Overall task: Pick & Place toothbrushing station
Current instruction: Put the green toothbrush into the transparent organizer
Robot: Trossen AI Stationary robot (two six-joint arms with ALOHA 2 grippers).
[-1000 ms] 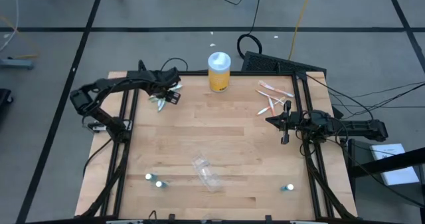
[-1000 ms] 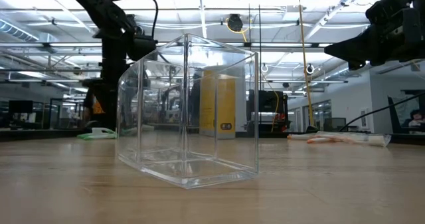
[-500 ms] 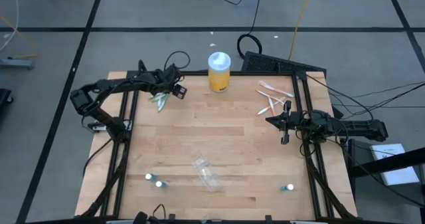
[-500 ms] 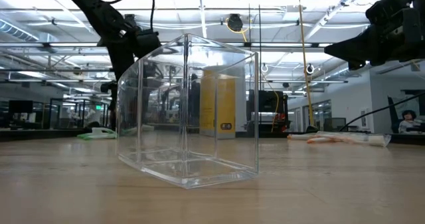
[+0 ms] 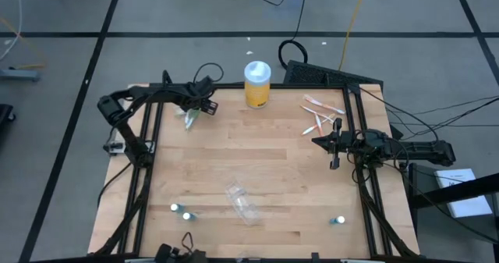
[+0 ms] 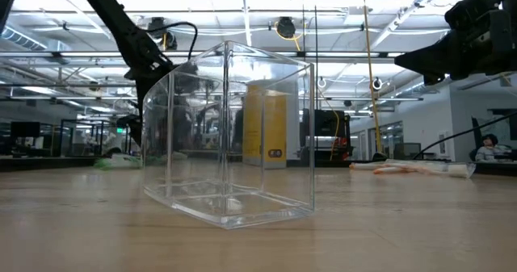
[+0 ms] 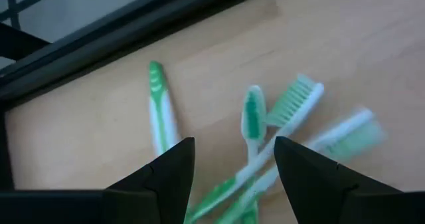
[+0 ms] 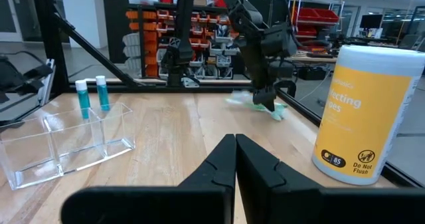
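The toothbrushing station, a clear plastic container (image 5: 243, 202), lies on the wooden table near its front edge. It fills the middle of the low view (image 6: 229, 139) and shows in the right wrist view (image 8: 63, 144). My left gripper (image 5: 204, 101) is open at the far left of the table, above several green toothbrushes (image 7: 255, 127) that lie flat on the wood (image 5: 189, 116). Its fingers (image 7: 169, 177) stand on either side of the brushes. My right gripper (image 5: 331, 144) is shut and empty, hovering at the right side of the table.
A yellow-orange jar with a white lid (image 5: 257, 83) stands at the far edge. Pink and white toothbrushes (image 5: 321, 115) lie at the far right. Small white-capped blue tubes stand near the front edge at the left (image 5: 181, 210) and at the right (image 5: 340, 219).
My left gripper has moved a little toward the table's far edge and right, still over the green toothbrushes, and its arm's elbow has swung inward. The toothbrushes stay on the table.
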